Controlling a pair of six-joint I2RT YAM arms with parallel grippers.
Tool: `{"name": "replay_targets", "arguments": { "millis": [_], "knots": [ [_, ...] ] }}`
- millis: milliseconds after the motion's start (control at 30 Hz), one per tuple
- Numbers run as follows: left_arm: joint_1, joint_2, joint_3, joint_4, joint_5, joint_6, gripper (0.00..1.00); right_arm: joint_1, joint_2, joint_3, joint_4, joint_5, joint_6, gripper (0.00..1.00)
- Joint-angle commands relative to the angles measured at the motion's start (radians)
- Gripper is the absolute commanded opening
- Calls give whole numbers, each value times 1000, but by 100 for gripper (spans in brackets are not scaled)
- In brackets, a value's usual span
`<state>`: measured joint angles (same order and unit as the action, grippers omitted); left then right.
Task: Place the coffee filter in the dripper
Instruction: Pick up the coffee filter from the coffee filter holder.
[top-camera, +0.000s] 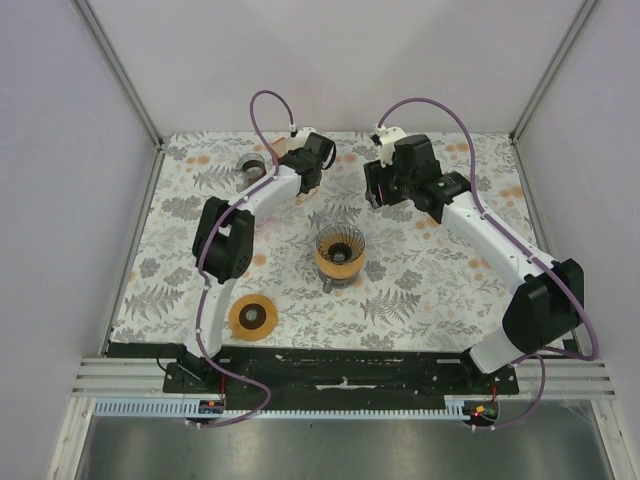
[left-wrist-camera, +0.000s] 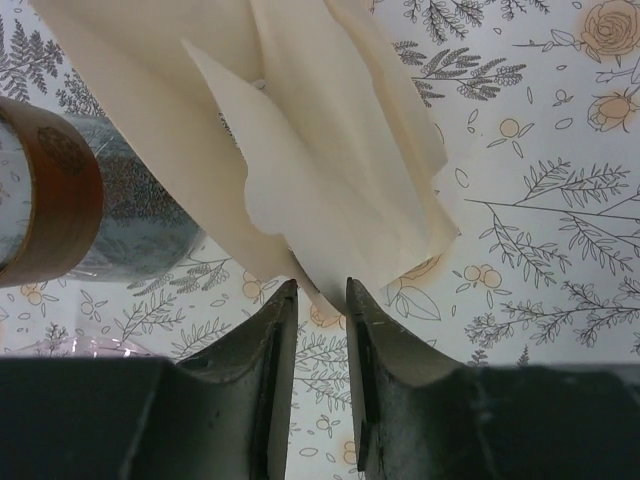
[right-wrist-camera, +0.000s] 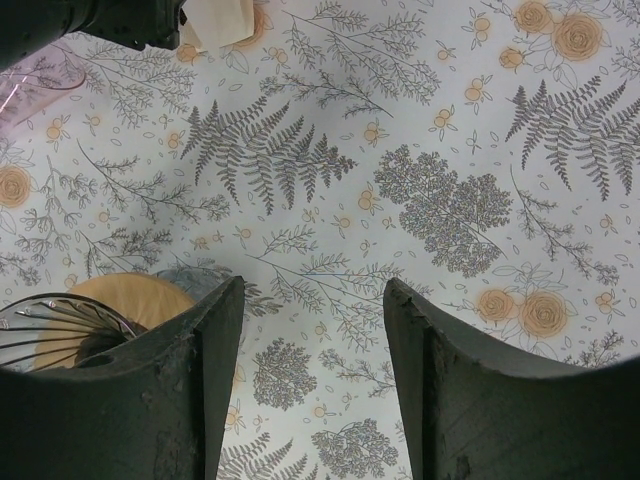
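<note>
Left gripper (left-wrist-camera: 320, 300) narrowly open; coffee filter (left-wrist-camera: 330, 150) tip between jaws, perhaps untouched.

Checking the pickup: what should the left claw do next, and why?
Probably close the left claw fully on the coffee filter: its tip sits at the mouth of the narrow gap, and tablecloth shows between the fingers, so nothing looks pinched yet.

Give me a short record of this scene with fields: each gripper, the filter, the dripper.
dripper: centre of the tablecloth, no filter inside
coffee filter: far side, left of centre, beside a glass jar
left gripper: jaws narrow but apart, at a corner of the coffee filter
right gripper: open, empty, above the tablecloth
</note>
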<state>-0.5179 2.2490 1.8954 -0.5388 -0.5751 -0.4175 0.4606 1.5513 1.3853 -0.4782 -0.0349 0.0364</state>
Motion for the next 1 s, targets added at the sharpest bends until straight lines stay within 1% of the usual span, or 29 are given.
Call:
{"name": "replay_targets", "arguments": {
  "millis": [0, 100, 300, 433, 600, 700, 967],
  "knots": [
    [10, 27, 36, 66, -19, 51, 31, -4, -22, 6, 30, -16, -13, 65],
    [12, 35, 36, 65, 0, 59, 29, -4, -19, 9, 26, -19, -15, 65],
    [25, 38, 33, 75, -26, 57, 31, -4, -23, 8, 23, -17, -18, 65],
    [33, 40, 34, 95, -23, 82, 29, -3, -25, 6, 20, -19, -18, 65],
    [39, 17, 14, 83, 41, 86, 22, -3, -25, 6, 15, -19, -21, 65],
    [56, 11, 19, 63, 115, 86, 16, -4, -28, 6, 13, -20, -21, 65],
    [68, -23, 10, 49, 170, 109, 13, -2, -23, 4, 10, -28, -21, 66]
  ]
}}
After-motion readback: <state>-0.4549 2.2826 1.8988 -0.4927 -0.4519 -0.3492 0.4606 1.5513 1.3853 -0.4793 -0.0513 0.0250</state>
